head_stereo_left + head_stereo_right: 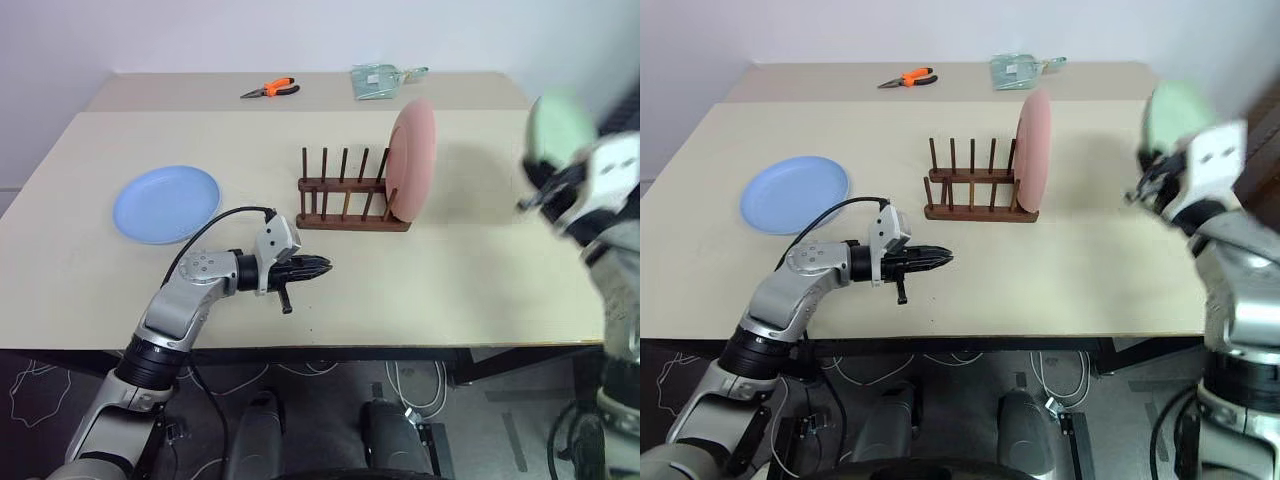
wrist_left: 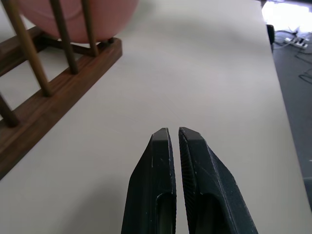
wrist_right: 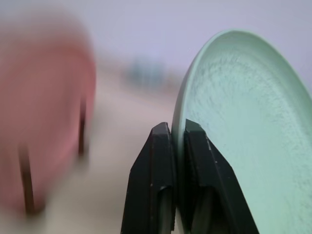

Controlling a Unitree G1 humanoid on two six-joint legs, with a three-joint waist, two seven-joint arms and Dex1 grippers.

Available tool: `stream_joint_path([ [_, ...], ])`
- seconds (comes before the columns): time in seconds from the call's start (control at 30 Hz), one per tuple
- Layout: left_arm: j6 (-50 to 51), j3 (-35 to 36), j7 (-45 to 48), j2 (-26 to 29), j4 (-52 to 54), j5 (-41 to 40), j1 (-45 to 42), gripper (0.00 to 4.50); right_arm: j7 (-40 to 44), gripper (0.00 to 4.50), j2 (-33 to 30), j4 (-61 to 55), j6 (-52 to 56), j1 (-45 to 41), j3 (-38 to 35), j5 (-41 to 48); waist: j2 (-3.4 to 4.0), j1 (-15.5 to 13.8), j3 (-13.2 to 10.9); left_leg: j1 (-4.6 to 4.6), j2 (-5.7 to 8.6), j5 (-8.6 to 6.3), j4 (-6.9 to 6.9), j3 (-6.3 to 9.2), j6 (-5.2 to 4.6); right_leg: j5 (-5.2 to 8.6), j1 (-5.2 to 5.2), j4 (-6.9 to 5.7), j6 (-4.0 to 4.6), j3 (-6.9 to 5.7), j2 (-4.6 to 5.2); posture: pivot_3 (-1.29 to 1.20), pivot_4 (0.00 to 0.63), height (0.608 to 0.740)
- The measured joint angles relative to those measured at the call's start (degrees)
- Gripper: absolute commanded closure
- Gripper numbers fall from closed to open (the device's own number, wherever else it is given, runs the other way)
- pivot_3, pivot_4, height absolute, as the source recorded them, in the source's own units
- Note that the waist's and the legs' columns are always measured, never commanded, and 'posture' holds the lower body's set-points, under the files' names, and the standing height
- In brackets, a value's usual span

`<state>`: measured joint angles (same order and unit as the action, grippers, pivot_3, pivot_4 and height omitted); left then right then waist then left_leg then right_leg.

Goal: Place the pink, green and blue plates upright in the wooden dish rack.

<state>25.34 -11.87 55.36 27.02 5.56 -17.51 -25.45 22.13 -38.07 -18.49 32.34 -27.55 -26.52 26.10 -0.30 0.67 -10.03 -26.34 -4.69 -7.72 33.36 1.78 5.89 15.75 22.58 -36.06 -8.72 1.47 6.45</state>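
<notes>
1. Head views – one wooden dish rack [image 1: 352, 193] stands on the table [image 1: 470, 270]; everything below is placed from it. Three plates in all: one pink plate [image 1: 412, 158] stands upright in the rack's right-end slot, one blue plate [image 1: 166, 203] lies flat well to the rack's left, and one green plate [image 1: 1175, 118] is held in the air well to the rack's right. Beyond the rack lie one pair of orange-handled pliers [image 1: 270, 89] and one clear dustpan [image 1: 380, 80].
2. Head views, two grippers – the left gripper [image 1: 322, 266] hovers just in front of the rack, empty, fingers pressed together. The right gripper [image 1: 1150, 180] is clamped on the green plate's lower edge.
3. Left wrist view – its two black fingers [image 2: 158, 180] sit closed with nothing between them; the rack's rail and pegs and the pink plate's lower edge are near.
4. Right wrist view – two fingers [image 3: 151, 185] pinch the green plate's rim [image 3: 243, 122], the plate standing on edge; the pink plate shows blurred beside it.
</notes>
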Motion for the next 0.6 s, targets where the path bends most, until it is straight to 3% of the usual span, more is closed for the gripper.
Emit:
stream_joint_path([
  [0.2,-1.7,2.2,-0.9,0.1,-2.3,0.0,-0.7,4.25,-2.4,4.44,4.3,-9.5,8.7,-13.2,0.0,24.2,-0.01,0.0,0.0,0.02,-0.01,0.00,-0.12,0.02,-0.01,0.01,0.00,-0.01,-0.01,-0.01,-0.02,0.00,0.150,0.740],
  [0.37,-6.0,6.2,-2.1,1.1,-6.8,0.1,-1.1,4.25,-16.7,4.44,16.7,-10.2,11.1,-19.3,4.5,46.8,0.00,0.2,0.0,0.01,-0.04,0.01,-0.13,0.02,-0.03,0.00,0.05,-0.07,0.01,-0.01,-0.03,0.00,0.150,0.740],
  [0.47,-7.9,7.5,-1.9,3.0,-8.9,0.8,-0.9,4.25,-25.6,4.44,23.0,-8.5,10.8,-20.2,8.9,51.2,0.00,0.2,0.0,0.00,-0.04,0.02,-0.15,0.01,-0.03,0.00,0.08,-0.08,0.00,-0.01,-0.04,0.00,0.150,0.740],
  [0.6,-9.5,8.3,-1.8,4.4,-10.3,1.5,-0.1,4.25,-34.1,4.44,27.9,-2.9,9.7,-20.4,13.4,48.2,0.00,-0.2,0.0,-0.08,-0.02,0.03,-0.14,0.01,-0.04,0.00,0.11,-0.06,0.00,-0.01,-0.04,0.00,0.150,0.740],
])
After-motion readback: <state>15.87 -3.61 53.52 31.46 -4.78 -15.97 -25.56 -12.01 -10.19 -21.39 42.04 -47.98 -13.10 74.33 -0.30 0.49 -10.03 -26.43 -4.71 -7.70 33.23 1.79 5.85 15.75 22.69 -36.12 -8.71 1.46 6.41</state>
